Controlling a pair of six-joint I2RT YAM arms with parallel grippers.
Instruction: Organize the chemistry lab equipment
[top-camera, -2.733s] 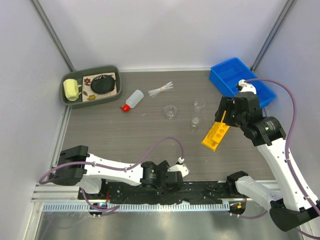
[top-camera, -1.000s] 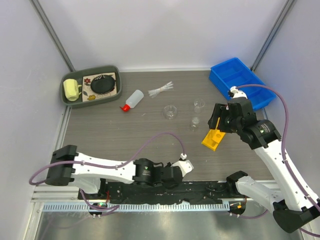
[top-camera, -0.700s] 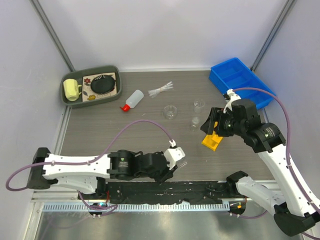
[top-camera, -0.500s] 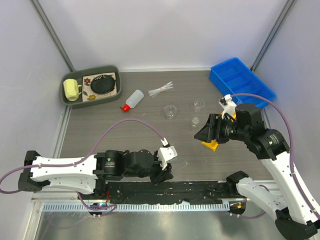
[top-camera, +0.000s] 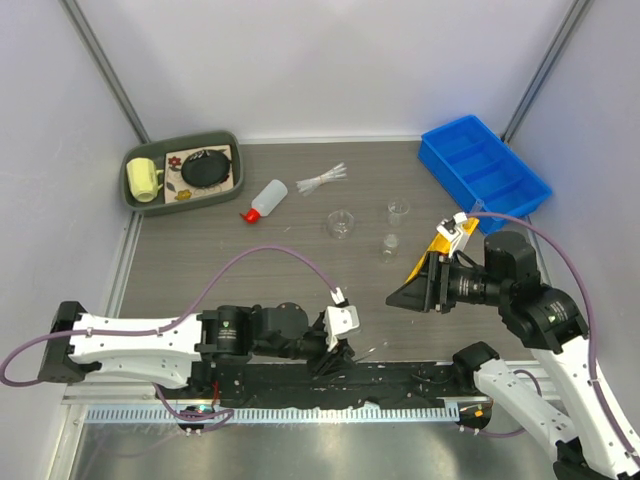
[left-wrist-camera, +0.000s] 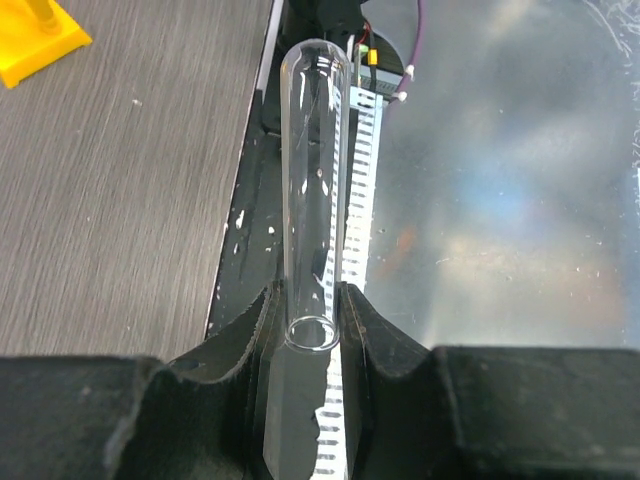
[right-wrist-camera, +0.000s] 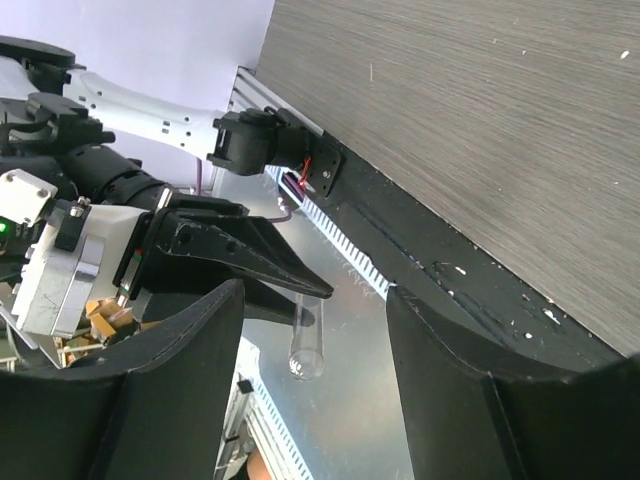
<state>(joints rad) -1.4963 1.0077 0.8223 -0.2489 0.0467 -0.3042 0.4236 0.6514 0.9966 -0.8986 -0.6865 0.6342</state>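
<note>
Top external view, going left to right with the yellow rack (top-camera: 437, 246) as my reference point. Far to the rack's left and toward the back sits the green tray (top-camera: 180, 170), which isn't part of the job. Closer in on that side lies the white squeeze bottle with red cap (top-camera: 264, 198), then the loose pipettes (top-camera: 322, 181), then the small beakers (top-camera: 341, 223) just left of the rack. The blue bin (top-camera: 484, 167) is behind and to the right of the rack.

The left end effector (top-camera: 343, 345) is well in front of the rack and to its left, at the near edge of the surface. Its wrist camera shows the jaws clamped on a clear test tube (left-wrist-camera: 309, 190), which they grip close to its open mouth, so the rounded end sticks straight out ahead of the fingers (left-wrist-camera: 249, 325).

The right end effector (top-camera: 408, 295) hangs just in front of the rack with its jaws spread and nothing between them. Its camera looks across at the other arm's tube (right-wrist-camera: 307, 342).

My read is that the tube goes into one of the rack's holes. To do that well I'd swing it upright, rounded end down, before coming over the rack. I'd line it up over a hole and lower it slowly, because glass gripped near the mouth can pivot. The right arm could steady the rack, which looks partly hidden behind it and may be tilted; I can't tell.
</note>
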